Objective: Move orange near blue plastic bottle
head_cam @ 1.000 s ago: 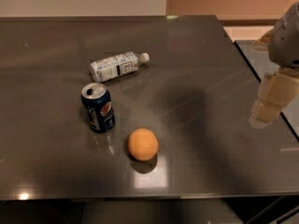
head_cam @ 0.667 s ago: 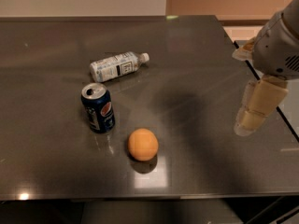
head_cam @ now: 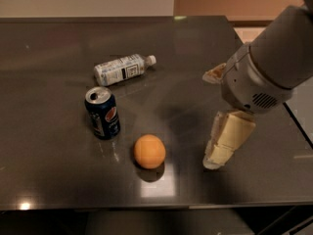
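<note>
Leftward and lower is where the cream-coloured two-finger gripper [head_cam: 215, 156] has travelled since the earlier frames. It was out by the table's right edge and now hangs over the tabletop, and its bulky grey-white arm [head_cam: 274, 62] fills the upper right corner. Nothing else has shifted.

In the one camera view, the smooth matte orange ball-shaped fruit [head_cam: 149, 151] sits on the dark glossy table [head_cam: 54, 43] near the front edge, to the left of the gripper and clearly apart from it. The small clear plastic bottle with a white and pale-blue label and white cap [head_cam: 122, 69] lies on its side further back and to the left. The dark blue Pepsi can with a silver top [head_cam: 103, 112] stands upright between the two, just left of the straight line from fruit to bottle.

The fruit is round and the surface slick, so a sideways approach could nudge it and send it rolling toward the can or the front edge. A carry that passes low could also clip the can and tip it.

The gripper is fully open. It holds nothing and touches nothing.
</note>
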`<state>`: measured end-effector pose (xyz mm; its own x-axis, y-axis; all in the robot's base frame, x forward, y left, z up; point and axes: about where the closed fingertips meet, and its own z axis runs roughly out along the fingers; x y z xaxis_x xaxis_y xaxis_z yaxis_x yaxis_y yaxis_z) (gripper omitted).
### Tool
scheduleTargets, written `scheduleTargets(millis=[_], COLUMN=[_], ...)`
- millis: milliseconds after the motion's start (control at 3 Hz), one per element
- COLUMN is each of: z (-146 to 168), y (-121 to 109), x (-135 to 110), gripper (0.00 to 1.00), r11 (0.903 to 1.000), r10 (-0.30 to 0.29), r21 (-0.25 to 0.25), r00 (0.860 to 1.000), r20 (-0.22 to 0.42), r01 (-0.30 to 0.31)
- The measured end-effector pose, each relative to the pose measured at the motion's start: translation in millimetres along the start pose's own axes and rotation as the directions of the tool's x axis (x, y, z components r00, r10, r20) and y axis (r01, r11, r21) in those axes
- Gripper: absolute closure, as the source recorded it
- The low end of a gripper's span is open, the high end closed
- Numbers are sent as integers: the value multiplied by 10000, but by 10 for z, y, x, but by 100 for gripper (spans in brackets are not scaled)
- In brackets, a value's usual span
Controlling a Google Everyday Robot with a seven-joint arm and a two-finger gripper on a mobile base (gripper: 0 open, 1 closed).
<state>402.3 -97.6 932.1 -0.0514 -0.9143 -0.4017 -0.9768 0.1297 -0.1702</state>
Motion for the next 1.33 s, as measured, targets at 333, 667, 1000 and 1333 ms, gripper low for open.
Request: scheduleTargets(millis=[333,667,1000,1333], z=[322,593,790,967], y=[84,134,212,310], x=[-137,-220,-340,-448], gripper=[0,0,0,0], r11=[9999,9996,9988,9964], r10=[-112,-60,-153,-282], r21=[-120,-271,-454,-781], r00=[9997,9989,9978,9969], r20=[234,465,647,733], r01=[115,73,182,339])
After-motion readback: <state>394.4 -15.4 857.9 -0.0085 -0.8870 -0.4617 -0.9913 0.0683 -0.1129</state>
